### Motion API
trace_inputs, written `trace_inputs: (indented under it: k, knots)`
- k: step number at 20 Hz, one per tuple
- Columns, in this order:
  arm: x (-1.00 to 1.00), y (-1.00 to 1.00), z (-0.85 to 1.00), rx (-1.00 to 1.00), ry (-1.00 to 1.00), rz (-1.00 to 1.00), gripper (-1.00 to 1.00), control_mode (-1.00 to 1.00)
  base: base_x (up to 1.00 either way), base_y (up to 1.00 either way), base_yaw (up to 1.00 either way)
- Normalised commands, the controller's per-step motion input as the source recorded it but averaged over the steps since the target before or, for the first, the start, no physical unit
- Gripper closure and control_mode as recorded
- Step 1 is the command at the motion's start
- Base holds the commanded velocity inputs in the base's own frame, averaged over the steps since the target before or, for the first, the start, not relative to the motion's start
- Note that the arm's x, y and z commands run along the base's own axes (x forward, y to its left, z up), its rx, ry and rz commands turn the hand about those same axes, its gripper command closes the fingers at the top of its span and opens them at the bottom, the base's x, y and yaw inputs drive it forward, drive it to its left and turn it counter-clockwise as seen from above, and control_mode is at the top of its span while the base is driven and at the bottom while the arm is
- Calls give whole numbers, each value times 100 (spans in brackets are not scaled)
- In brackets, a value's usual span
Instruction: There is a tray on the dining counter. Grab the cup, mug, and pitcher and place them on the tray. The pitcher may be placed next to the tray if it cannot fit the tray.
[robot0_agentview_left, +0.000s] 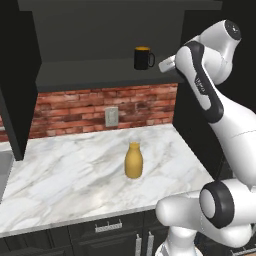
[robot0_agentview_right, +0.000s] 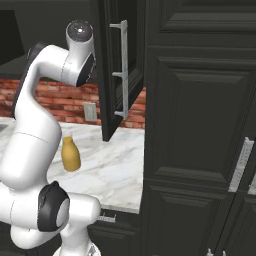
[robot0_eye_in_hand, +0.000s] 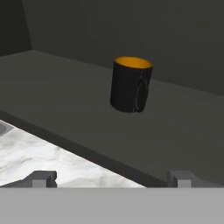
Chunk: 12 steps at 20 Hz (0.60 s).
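— How many things? 
— One mug (robot0_eye_in_hand: 130, 85) upright on the dark shelf (robot0_agentview_left: 95, 75); one pitcher (robot0_agentview_left: 133, 160) on the counter (robot0_agentview_left: 65, 170) below that shelf.
— Fingers (robot0_eye_in_hand: 42, 178)?
— Spread wide, empty, short of the mug.

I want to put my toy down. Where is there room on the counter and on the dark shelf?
The marble counter is bare all around the pitcher, widest to its left toward the cabinet side. The dark shelf is bare left of the mug. It is tighter right of the mug, where the open gripper comes in.
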Motion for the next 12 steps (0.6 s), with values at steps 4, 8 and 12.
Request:
trace_inputs:
  k: [4,8,12]
  knots:
    - [8,0,0,0,0,0,-100,-100,0,0,0]
    - [17,0,0,0,0,0,-100,-100,0,0,0]
    - [23,0,0,0,0,0,-100,-100,0,0,0]
